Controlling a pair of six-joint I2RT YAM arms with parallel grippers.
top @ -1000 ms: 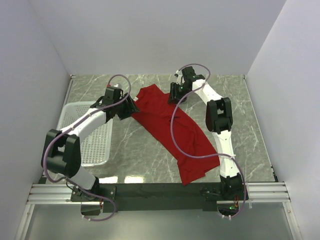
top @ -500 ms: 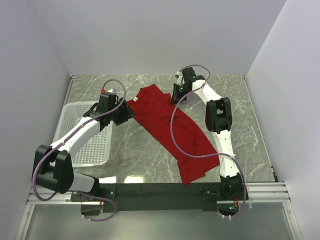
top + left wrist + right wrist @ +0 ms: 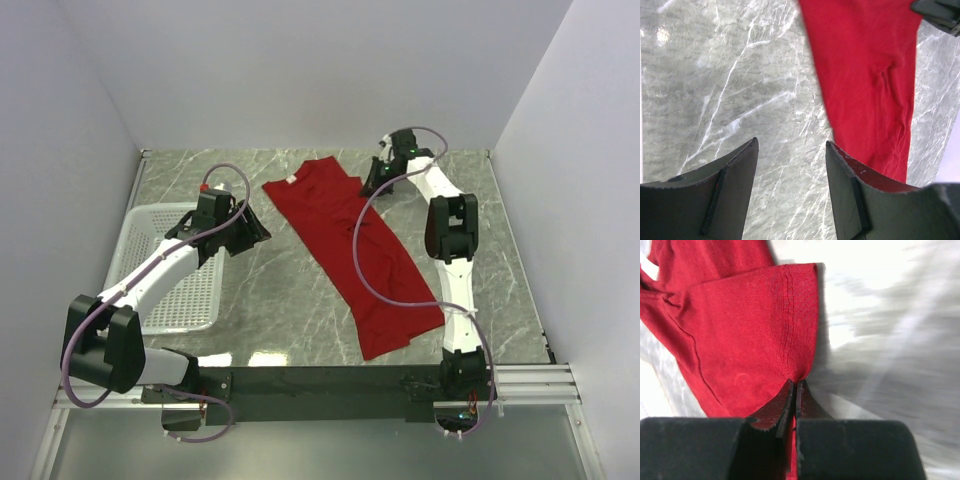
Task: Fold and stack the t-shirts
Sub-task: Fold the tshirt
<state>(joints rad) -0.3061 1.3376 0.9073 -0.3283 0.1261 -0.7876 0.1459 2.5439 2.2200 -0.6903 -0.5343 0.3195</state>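
Top external view shows a gray marble table (image 3: 300, 300) with white walls around it. A deep-red t-shirt (image 3: 350, 240) lies spread out flat in a long slanted strip, from the far middle of the table down toward the near right. A white mesh basket (image 3: 170, 280) sits on the left side, apart from the shirt. The left gripper (image 3: 255, 228) is between the basket and the shirt, near the shirt's left edge. Its fingers are spread wide with nothing between them. The right gripper (image 3: 372, 185) is at the far right corner of the shirt. Its fingers are pinched tight on the sleeve's edge. A small white neck tag (image 3: 291, 180) shows at the collar.
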